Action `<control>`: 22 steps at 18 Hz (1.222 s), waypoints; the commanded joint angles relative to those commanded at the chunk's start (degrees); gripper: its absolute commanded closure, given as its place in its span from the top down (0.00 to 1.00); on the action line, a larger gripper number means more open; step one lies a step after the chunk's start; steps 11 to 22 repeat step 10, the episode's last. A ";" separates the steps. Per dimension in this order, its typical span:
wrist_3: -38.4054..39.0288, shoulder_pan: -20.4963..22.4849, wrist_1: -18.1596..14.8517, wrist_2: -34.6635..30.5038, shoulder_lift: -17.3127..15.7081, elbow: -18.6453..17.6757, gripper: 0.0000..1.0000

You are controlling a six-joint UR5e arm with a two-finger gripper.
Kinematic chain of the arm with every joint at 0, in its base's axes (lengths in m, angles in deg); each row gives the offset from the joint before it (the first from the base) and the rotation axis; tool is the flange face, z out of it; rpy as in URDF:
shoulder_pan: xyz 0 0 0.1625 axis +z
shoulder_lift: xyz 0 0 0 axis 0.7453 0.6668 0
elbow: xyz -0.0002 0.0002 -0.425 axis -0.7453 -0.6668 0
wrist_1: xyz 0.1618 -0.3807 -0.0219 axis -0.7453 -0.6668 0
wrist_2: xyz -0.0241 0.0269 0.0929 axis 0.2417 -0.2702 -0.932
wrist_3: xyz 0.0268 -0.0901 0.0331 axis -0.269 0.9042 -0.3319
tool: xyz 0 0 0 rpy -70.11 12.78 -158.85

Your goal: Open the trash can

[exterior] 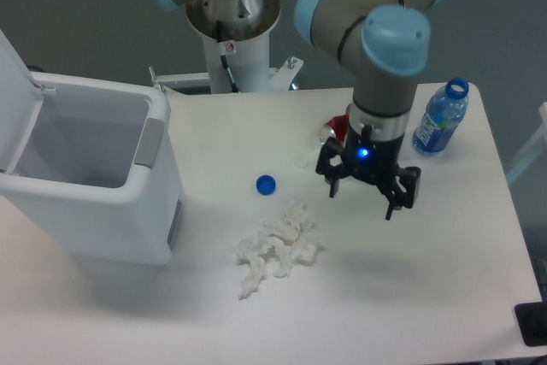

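Trash can (pixel 94 185) at left edge of worktop (pixel 427 279), lid already swung up and back; interior exposed, grey tab facing right. Task reads as done.

Pincer (pixel 368 191) well right of the can, above bare worktop, fingers spread, nothing held.

Red can (pixel 336 131) lies just behind the arm's wrist; blue-capped bottle (pixel 441 119) stands far right. Blue cap (pixel 266 184) and crumpled tissue (pixel 275 250) lie between pincer and can.

Risk: a low sweep back left or rearward could knock the can or scatter the tissue; brushing the raised lid could drop it shut.
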 joint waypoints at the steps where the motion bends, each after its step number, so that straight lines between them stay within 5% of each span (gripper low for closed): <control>1: -2.20 0.00 -2.19 -1.31 1.67 2.11 1.00; 6: -6.35 -0.09 -2.92 -5.45 5.73 7.05 1.00; 22: -5.74 -0.44 -2.74 -5.89 5.64 5.91 1.00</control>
